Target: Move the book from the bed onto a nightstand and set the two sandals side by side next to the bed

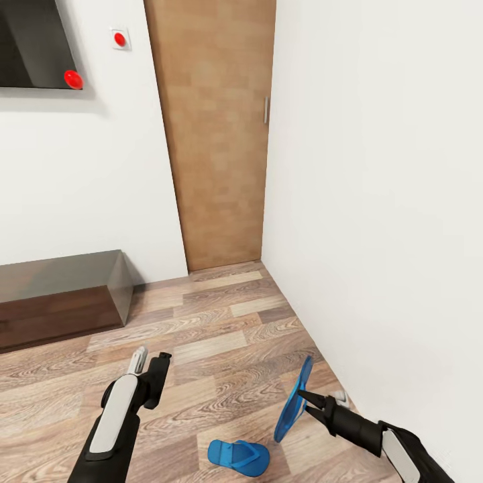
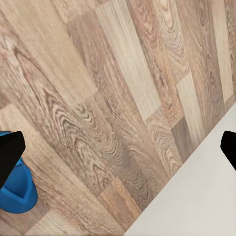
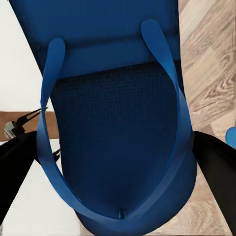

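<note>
The right gripper (image 1: 303, 401) has its black jaws clamped on a bright blue flip-flop sandal with a thin flat sole (image 1: 293, 400), held up on edge above the brown wood-plank floor (image 1: 221, 335) close to the white wall (image 1: 376, 201). In the right wrist view this held sandal (image 3: 120, 147) sits between the two dark fingers (image 3: 216, 182), its blue Y-shaped straps facing the camera and the sole running away from the jaws. The second blue flip-flop (image 1: 239, 456) lies flat on the floor, strap side up, below and just to the left of the right jaws, between the two arms. The left gripper (image 1: 149, 365) hovers over bare floor with its jaws apart and nothing between them; in the left wrist view the lying sandal (image 2: 17, 189) sits beside one black fingertip (image 2: 10, 152), partly hidden by it. Beyond the left jaws a long low dark bench with a grey glossy top (image 1: 60, 298) stands against the wall, and a plain brown wooden door (image 1: 215, 134) fills the corner ahead.
</note>
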Tool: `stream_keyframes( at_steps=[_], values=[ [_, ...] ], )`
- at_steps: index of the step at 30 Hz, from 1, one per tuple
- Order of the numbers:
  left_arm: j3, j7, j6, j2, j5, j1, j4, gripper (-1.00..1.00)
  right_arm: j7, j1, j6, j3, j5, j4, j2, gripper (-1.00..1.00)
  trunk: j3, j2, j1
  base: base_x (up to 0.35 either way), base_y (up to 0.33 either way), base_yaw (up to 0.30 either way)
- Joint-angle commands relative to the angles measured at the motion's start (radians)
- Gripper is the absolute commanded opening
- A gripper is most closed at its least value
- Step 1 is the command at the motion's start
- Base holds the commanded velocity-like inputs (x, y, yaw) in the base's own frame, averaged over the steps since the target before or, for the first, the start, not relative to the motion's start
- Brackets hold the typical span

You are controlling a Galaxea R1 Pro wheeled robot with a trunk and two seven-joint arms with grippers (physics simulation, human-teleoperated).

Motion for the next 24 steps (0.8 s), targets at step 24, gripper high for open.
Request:
stream_keyframes(
  at_steps=[24],
  values=[
    [-0.001,0.003,0.008,-0.002,0.004,-0.001,-0.002,1.00,0.001,0.000,0.008,0.000,-0.011,0.000,-0.006,-1.00,-0.010,-0.021,0.011,0.000,0.000,0.000]
  ],
)
